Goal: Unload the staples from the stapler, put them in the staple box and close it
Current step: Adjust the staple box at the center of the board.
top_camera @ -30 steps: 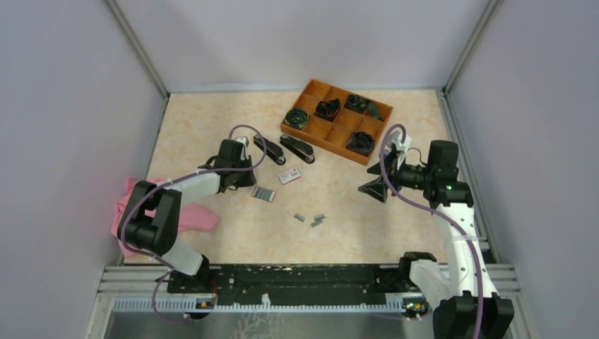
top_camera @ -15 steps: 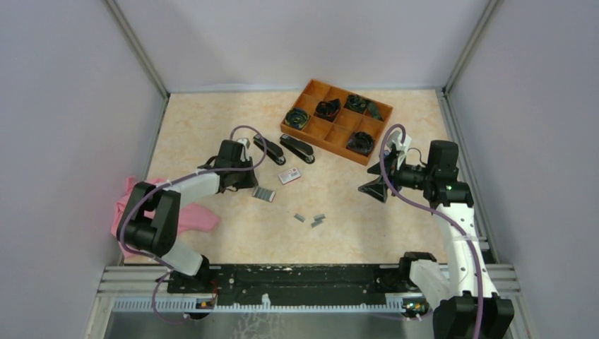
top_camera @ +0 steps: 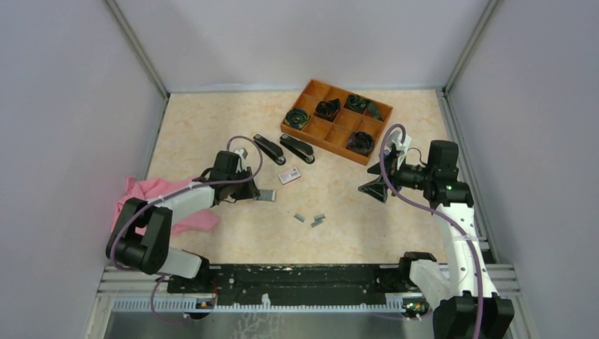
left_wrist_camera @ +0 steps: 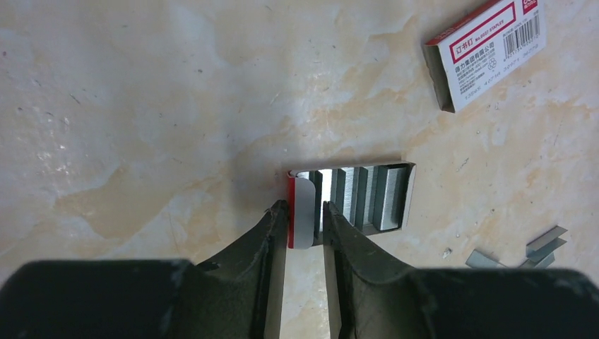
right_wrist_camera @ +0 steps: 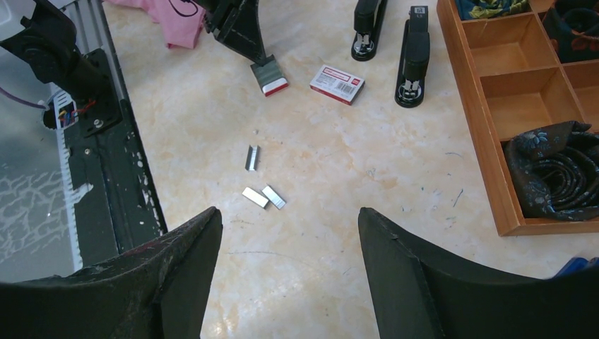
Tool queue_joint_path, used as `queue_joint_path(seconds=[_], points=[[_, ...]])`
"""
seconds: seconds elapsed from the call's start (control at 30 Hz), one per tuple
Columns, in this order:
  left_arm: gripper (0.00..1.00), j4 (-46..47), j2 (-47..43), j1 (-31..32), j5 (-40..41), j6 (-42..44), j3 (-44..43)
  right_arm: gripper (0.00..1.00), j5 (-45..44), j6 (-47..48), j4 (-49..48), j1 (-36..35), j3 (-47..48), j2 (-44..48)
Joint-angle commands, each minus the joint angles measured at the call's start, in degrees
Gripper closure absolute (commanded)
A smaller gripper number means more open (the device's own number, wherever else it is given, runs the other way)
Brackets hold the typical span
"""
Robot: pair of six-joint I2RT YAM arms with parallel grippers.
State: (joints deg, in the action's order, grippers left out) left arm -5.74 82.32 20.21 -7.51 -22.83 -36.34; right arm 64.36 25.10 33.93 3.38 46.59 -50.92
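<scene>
Left end effector (left_wrist_camera: 304, 209) gripping tray (left_wrist_camera: 369, 198), right end effector (right_wrist_camera: 288, 219) open, three staples (right_wrist_camera: 255, 197), two staplers (right_wrist_camera: 413, 62)

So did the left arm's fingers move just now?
Yes. The left gripper has come away from the black staplers, toward the near edge of the table, down to the open tray of staples.

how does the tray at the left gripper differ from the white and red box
The staple tray is open-topped, showing rows of staples; the white and red box shows its printed face. The tray's flap sits between the left gripper's jaws; the box lies free. Both rest on the table.
</scene>
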Motion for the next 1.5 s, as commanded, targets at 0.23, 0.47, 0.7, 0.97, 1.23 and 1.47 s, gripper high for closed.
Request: queue_joint_path(seconds=[0.23,0.47,0.7,0.97,1.23,1.47], points=[[0.58,3.49,-7.08,0.36,-2.24,-1.52,3.32,0.29,1.42,1.26,-1.33,-0.39,1.31,0.36],[0.43,7.37,-14.36,0.36,-6.5,-1.38,7.29,0.29,1.88,1.79,-1.05,-0.39,1.22,-0.21],[0.38,19.16,-22.63,0.27,-6.01,1.24,14.17,0.29,2.7,3.0,-0.32,-0.39,1.23,-0.32],[0.55,20.12,-15.93,0.05,-0.75,0.54,11.64,0.29,2.63,3.7,0.19,-0.39,1.38,-1.34],[0.68,16.95,-8.95,0.01,1.34,3.63,7.36,0.29,2.02,4.52,0.7,-0.39,1.58,-0.92],[0.77,14.35,-3.24,-0.19,-0.78,5.96,4.08,0.29,1.77,5.04,1.36,-0.39,1.76,-1.35]])
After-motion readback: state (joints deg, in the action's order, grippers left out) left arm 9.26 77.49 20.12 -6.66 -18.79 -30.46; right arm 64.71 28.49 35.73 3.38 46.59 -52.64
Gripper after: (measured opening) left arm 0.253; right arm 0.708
